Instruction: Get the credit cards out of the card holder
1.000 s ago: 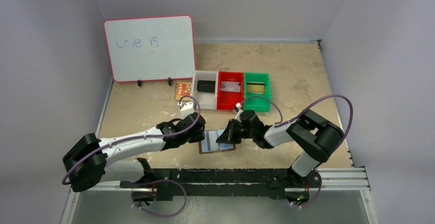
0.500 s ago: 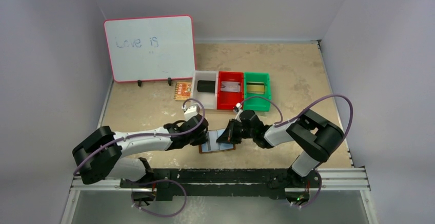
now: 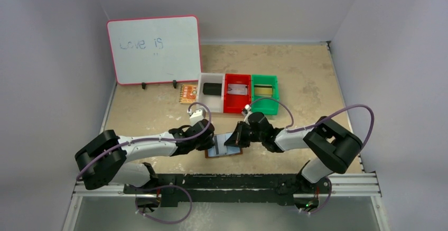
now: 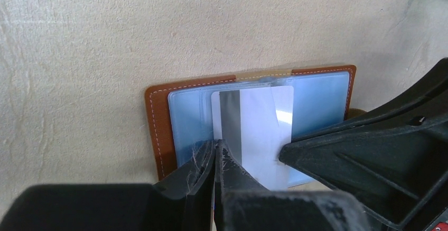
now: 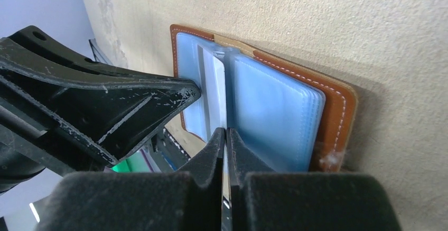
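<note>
the holder lies open by the near edge of the surface, midway along. left claw clenched on the corner of a striped white card; right claw pinched shut at the pocket pages. best drawn out straight and flat, with the holder pinned.

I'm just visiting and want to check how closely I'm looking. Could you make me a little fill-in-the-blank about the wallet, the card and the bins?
1. The card holder lies ___ on the table.
2. The white card sticking out of it has a dark grey ___ along it.
3. The left gripper is ___ on that card's edge.
4. Beside the white bin and the red bin stands a ___ one.

Missing words: open; stripe; shut; green
</note>
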Tool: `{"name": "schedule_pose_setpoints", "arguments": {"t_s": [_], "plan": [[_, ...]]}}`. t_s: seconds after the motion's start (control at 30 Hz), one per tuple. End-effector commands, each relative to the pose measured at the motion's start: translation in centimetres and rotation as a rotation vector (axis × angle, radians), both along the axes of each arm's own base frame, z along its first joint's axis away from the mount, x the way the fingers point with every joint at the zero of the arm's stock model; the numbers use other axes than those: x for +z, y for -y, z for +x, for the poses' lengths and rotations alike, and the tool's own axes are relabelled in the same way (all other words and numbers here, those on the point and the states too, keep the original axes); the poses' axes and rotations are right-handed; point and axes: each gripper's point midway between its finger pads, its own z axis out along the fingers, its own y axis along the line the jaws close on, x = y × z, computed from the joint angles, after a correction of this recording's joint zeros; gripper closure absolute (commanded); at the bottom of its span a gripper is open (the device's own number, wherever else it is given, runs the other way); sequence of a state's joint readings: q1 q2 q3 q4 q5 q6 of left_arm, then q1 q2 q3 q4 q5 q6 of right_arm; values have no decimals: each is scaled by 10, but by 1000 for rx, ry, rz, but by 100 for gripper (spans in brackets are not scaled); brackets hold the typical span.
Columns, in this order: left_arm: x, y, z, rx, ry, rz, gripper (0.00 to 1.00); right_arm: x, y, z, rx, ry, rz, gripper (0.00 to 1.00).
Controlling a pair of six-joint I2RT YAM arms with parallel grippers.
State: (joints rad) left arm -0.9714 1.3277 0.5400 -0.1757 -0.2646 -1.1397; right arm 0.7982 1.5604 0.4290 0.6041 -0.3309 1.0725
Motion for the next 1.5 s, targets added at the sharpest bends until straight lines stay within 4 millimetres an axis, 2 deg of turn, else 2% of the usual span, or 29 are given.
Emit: {"name": "schedule_pose_setpoints", "arguments": {"t_s": [0.0,0.23,0.37,0.57,0.73,0.87,1.17,1.33,1.47], "plan": [[-41,-50,-26,-26,-94,225,100,1,9,6,-35,19,-28,97],[-40,-47,-26,-27,-93,210,100,-3,15,5,-54,6,-23,96],[-37,-42,-25,-42,-84,192,100,2,10,5,-38,21,12,82],[-38,-39,-25,-50,-88,183,100,0,1,6,-23,1,46,78],[-38,-42,-25,-41,-87,193,100,1,-1,5,-15,1,58,94],[-36,-45,-23,-30,-75,205,100,-3,10,7,-62,4,2,100],[-23,-42,-16,-34,-32,184,99,-3,25,11,-116,20,-57,100],[-8,-35,-8,-11,17,129,93,-7,17,17,-86,32,-74,100],[8,-33,-1,8,43,128,88,-12,13,10,-52,-4,-61,100]]}}
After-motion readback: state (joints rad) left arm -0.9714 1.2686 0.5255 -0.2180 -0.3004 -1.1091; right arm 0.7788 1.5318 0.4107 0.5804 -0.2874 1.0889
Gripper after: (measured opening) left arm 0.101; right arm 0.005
